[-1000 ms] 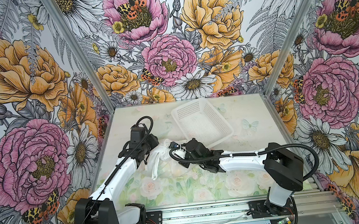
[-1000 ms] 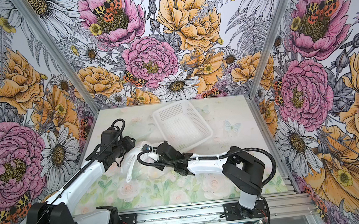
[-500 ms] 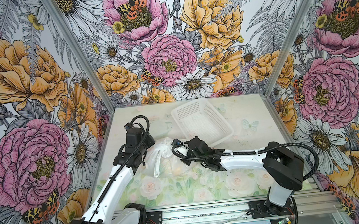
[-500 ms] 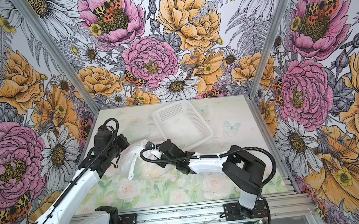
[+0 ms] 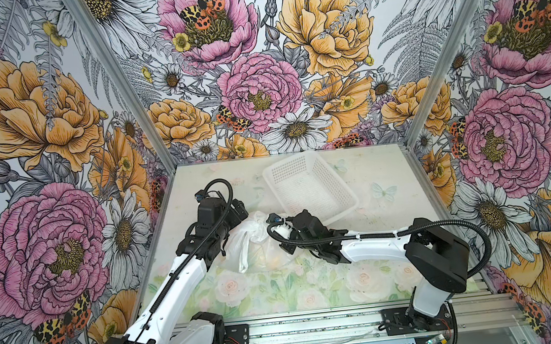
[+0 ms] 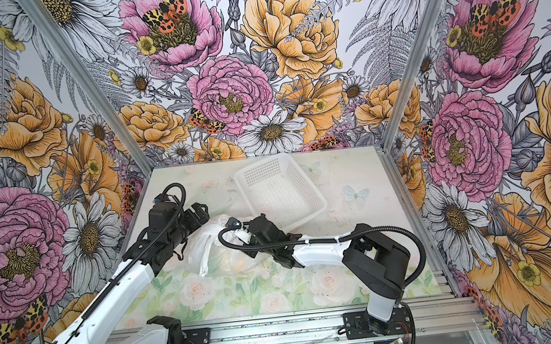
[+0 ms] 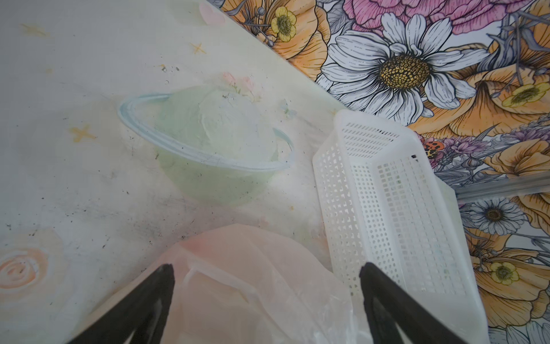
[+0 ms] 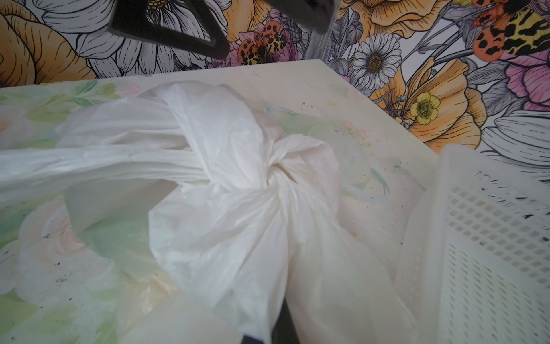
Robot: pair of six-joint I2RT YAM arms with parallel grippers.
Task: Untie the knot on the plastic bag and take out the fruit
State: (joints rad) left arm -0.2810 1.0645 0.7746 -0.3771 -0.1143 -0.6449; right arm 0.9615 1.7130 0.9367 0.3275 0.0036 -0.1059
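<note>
Plainly, no writing can be made out; the dark marks along the rim of the white lattice basket [image 8: 506, 184] in the right wrist view are just the patterned wall showing through its holes.

The plastic bag [image 5: 257, 247] [image 6: 220, 254] lies on the table [image 5: 388, 175], touching the basket's [image 5: 287, 164] near corner and spreading away from it toward the robot. The knot [image 8: 268, 178] is tied, a twisted lump at the end of the bag nearest the basket, with one handle loop trailing off on the side away from the basket. The fruit [image 6: 238, 265] is inside the bag, showing only as yellow-orange smudges through the film; single pieces cannot be told apart.

The left gripper [image 5: 240, 210] hovers just beside the basket's near-left side, above the bag's end, with its jaws spread wide and nothing between them; the left wrist view shows its two black fingers [image 7: 154, 297] apart over the pink-tinted film.

The right gripper [image 5: 274, 229] reaches in just below the basket's near corner. Its jaws are closed, with bag film below the knot bunched into them, so it appears clamped on the plastic.
</note>
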